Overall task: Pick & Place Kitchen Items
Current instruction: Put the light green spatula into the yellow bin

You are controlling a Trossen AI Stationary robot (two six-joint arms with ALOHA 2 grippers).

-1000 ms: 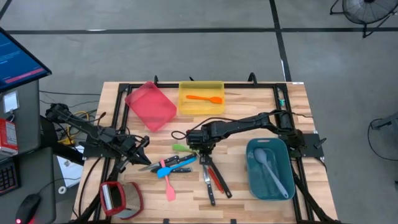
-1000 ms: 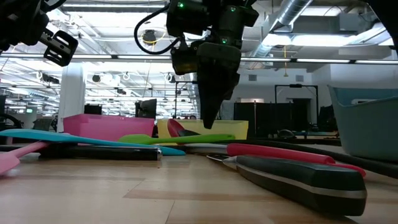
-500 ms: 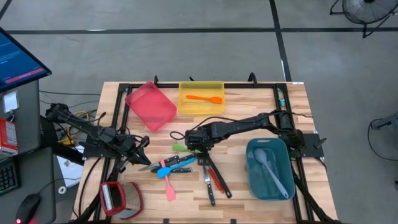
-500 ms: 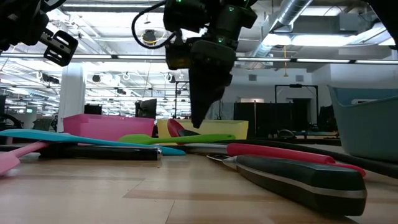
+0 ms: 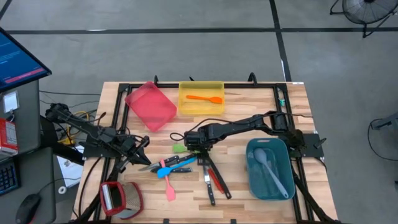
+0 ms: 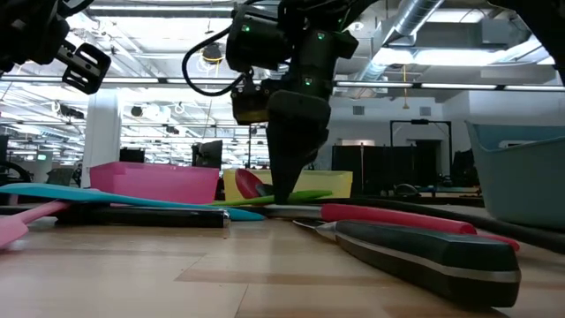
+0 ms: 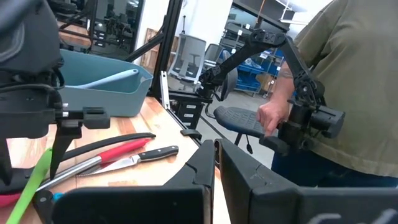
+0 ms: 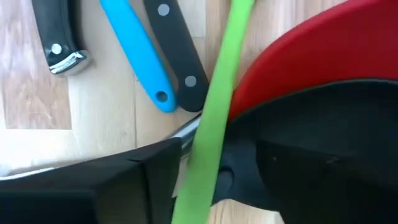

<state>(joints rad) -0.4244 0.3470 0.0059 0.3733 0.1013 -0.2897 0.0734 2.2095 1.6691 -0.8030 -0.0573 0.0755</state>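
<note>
The biggest things on the slatted wooden table (image 5: 261, 93) are three plastic bins: one deep teal tub (image 5: 268, 168) holding one pale grey spoon (image 5: 268, 167), one yellow tray (image 5: 201, 98) with a single small orange spatula (image 5: 204, 98) in it, and one pink tray (image 5: 150, 105) lying askew with nothing showing inside.

Loose on the boards lies the pile: at least two black-handled steel knives (image 8: 57, 34), one red spoon (image 8: 323, 59), one long blue spatula (image 8: 138, 53), one pink spatula (image 5: 169, 188) and one slim green silicone spatula (image 8: 211, 118). Some of the dark handles overlap, so I cannot count them surely.

The right gripper (image 6: 284, 190) is down over the green spatula near the table's middle, its fingers apart on either side of the handle and not yet clamped. To my eye that spatula is light, rubbery and a bit bendy, so mid-handle is the place to pinch; the soft blade would flop.

The left gripper (image 5: 142, 144) waits clenched and empty near the table's left edge.
</note>
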